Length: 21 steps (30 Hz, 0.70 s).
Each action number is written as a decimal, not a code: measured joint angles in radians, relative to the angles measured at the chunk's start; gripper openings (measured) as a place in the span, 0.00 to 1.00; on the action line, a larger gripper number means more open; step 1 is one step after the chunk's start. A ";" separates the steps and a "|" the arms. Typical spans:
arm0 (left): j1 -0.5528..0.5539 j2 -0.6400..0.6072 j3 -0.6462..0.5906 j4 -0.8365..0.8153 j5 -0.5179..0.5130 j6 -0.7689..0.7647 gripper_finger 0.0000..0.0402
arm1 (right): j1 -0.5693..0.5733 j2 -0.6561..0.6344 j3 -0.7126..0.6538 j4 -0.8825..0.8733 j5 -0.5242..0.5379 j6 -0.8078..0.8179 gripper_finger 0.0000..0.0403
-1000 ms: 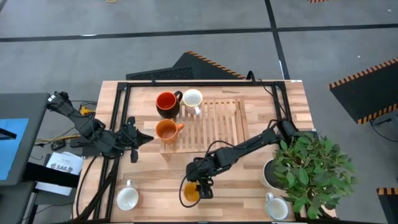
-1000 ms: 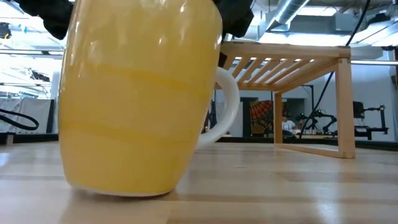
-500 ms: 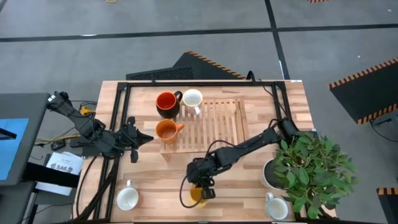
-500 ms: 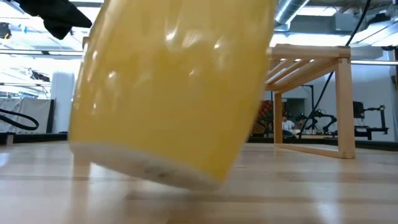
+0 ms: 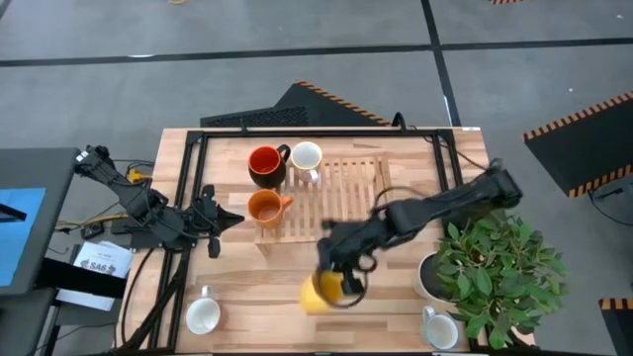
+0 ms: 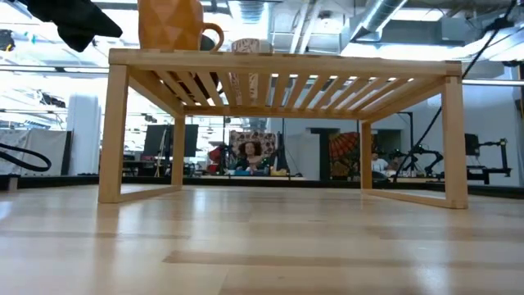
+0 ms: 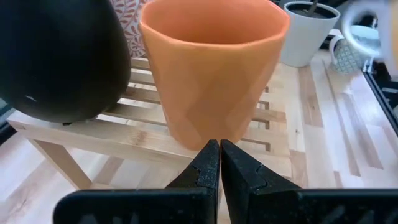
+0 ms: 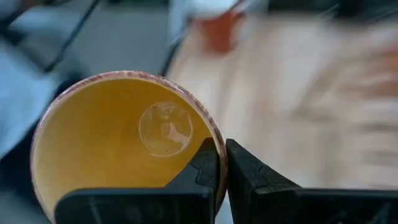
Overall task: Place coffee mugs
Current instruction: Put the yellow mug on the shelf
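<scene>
Wooden desk (image 5: 237, 297) bears a slatted rack (image 5: 341, 203); our right pincer (image 8: 222, 163) pinches the yellow mug (image 5: 318, 291) rim for carrying; left pincer (image 7: 219, 163) waits closed, empty.

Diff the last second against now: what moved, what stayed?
The right gripper, shut on the rim of the yellow mug, lifted it off the table and swung back toward the rack; the mug no longer fills the low view. The left gripper stayed parked by the orange mug; the other mugs and the plant stayed put.
</scene>
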 joint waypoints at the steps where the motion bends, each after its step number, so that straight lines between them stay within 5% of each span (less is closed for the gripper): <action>1: 0.000 0.000 0.000 0.001 -0.005 0.001 0.00 | -0.007 -0.026 0.002 0.002 0.060 0.000 0.08; 8: 0.000 0.000 0.000 0.001 -0.035 0.003 0.00 | -0.100 -0.057 0.189 -0.247 0.360 -0.015 0.08; 21: 0.000 0.000 0.000 0.000 -0.035 0.003 0.00 | -0.288 0.149 0.381 -0.530 0.322 -0.027 0.08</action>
